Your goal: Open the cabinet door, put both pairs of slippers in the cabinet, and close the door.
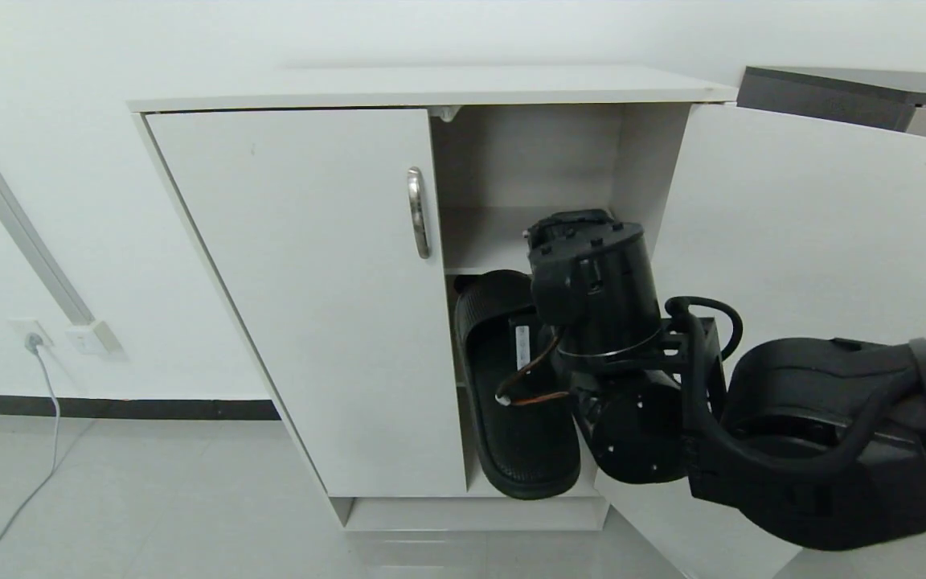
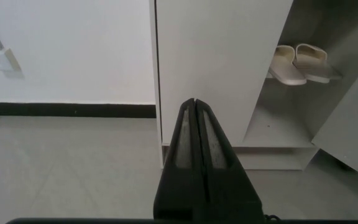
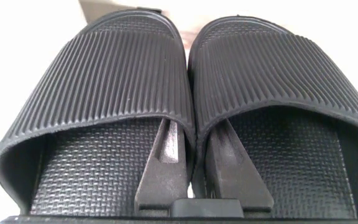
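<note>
A white cabinet (image 1: pixel 431 84) stands against the wall, its left door (image 1: pixel 302 297) closed and its right door (image 1: pixel 801 241) swung open. My right gripper (image 3: pixel 194 134) is shut on the pair of black slippers (image 3: pixel 185 81), one finger inside each, pinching their inner walls together. That pair (image 1: pixel 511 386) is held about level, toes forward, in the lower compartment's opening, in front of my right wrist (image 1: pixel 600 289). A pair of beige slippers (image 2: pixel 303 62) lies on the cabinet's middle shelf. My left gripper (image 2: pixel 194 109) is shut on nothing, well above the floor, facing the closed door.
The closed door has a metal handle (image 1: pixel 418 213) at its inner edge. A wall socket with a cable (image 1: pixel 29 334) is at the left. A dark unit (image 1: pixel 849 92) stands behind the open door. Grey floor (image 1: pixel 149 498) lies free at the left.
</note>
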{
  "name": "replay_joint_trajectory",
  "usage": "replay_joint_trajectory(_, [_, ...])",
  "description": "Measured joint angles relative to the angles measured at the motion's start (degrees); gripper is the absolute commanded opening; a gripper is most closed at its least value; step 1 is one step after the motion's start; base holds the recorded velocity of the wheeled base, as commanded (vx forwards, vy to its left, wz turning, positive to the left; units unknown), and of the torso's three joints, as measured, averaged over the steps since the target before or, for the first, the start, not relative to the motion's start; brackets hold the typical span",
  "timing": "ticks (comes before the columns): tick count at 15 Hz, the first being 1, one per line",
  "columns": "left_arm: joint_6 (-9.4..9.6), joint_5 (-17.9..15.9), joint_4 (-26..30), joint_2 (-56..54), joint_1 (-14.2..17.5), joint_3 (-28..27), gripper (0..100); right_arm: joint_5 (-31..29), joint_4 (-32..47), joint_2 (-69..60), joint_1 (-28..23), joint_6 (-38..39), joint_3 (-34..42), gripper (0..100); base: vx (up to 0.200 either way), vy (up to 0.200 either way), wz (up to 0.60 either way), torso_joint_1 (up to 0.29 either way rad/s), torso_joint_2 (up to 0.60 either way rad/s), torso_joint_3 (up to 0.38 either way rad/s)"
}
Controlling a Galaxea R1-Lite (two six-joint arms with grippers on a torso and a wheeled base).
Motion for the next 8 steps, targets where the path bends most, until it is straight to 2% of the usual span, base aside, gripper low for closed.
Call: replay_joint_trajectory(8, [-0.02, 0.0, 0.0, 0.0, 0.0, 0.0, 0, 0.0, 1.9, 1.3, -3.3, 0.0, -3.1, 0, 0.000, 0.000, 0.00, 0.000, 0.00, 0.000])
